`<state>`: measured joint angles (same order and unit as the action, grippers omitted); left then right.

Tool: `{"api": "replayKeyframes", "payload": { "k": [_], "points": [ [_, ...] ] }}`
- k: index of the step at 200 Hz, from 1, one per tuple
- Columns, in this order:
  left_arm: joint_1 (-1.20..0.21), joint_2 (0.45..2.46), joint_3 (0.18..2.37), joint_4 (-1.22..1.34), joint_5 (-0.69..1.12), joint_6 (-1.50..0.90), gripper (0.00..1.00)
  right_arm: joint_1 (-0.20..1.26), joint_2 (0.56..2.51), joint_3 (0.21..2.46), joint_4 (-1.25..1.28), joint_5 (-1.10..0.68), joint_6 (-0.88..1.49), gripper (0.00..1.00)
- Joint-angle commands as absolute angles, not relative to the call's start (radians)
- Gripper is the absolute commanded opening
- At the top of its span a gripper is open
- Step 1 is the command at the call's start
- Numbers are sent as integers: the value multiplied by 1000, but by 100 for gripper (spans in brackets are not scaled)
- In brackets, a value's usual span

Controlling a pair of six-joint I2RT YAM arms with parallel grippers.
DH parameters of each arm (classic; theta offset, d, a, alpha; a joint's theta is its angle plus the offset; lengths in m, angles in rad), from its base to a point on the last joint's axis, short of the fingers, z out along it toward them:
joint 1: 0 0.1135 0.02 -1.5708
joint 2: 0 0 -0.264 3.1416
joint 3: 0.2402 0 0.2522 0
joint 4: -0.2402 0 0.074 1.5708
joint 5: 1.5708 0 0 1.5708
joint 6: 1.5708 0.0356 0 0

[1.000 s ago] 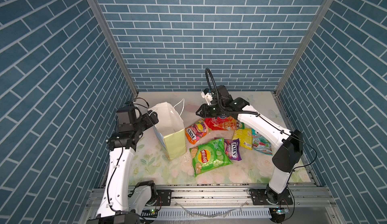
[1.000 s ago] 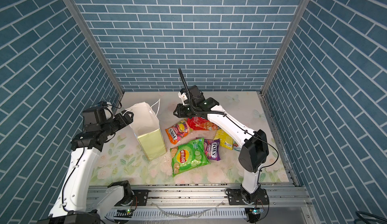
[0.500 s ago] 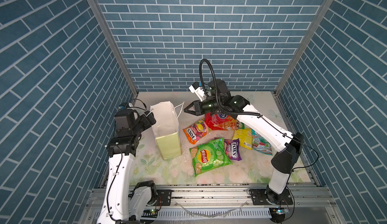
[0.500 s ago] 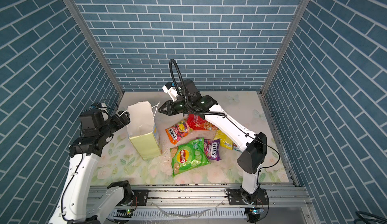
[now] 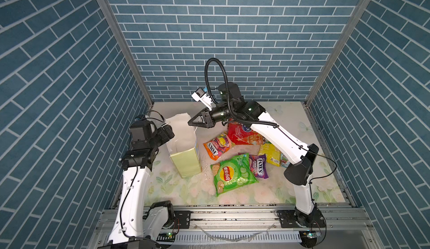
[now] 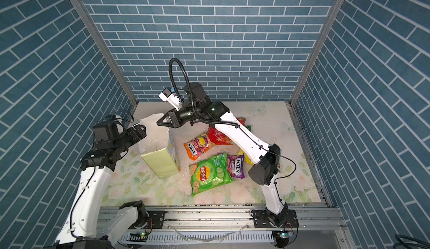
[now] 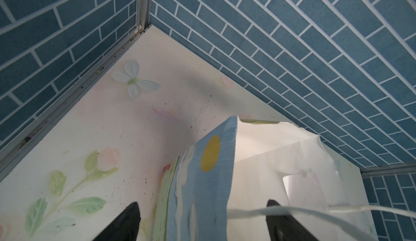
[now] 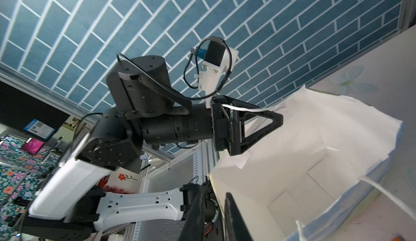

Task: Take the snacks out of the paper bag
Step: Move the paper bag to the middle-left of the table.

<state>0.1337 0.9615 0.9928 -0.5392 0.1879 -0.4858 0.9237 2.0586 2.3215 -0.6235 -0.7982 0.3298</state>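
Both grippers at the mouth of the paper bag point(image 5: 186, 164); snacks out on the table point(image 5: 256, 194) beside it.
Detail: left gripper point(image 7: 203, 206) has its jaws wide apart, straddling the bag's sky-print wall at the rim without pinching it, and a white cord handle point(image 7: 247, 211) drapes across it. The right gripper point(image 5: 190, 123) has its jaws nearly together with only a narrow slit and nothing seen between them. It sits at the bag's opposite rim; contact cannot be told. The bag stands upright: stiff matte paper, rectangular, pale green side, white inside, crumpled rim. The snacks are glossy crinkled packets lying flat on the bag's right-arm side. The orange Fox's packet point(image 5: 217, 146) and green Lay's packet point(image 5: 231, 174) are nearest the bag. The red packet point(image 5: 243, 135), purple Fox's packet point(image 5: 259, 166) and yellow packet point(image 5: 271, 154) lie beyond them.
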Motion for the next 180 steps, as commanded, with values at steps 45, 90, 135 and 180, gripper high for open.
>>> {"api": "replayKeyframes", "payload": {
  "k": [45,90,135,180],
  "points": [
    [163,1125,1074,-340,571,-441,62,879,2123,2470,-794,-742,74,17],
    [179,1273,1148,-213,826,-474,46,845,2085,2463,-895,-684,-7,17],
    [180,1358,1210,-242,1004,-457,42,839,2038,2411,-895,-655,-47,23],
    [179,1384,1209,-317,1028,-412,42,841,2090,2494,-856,-689,-74,30]
  ]
}}
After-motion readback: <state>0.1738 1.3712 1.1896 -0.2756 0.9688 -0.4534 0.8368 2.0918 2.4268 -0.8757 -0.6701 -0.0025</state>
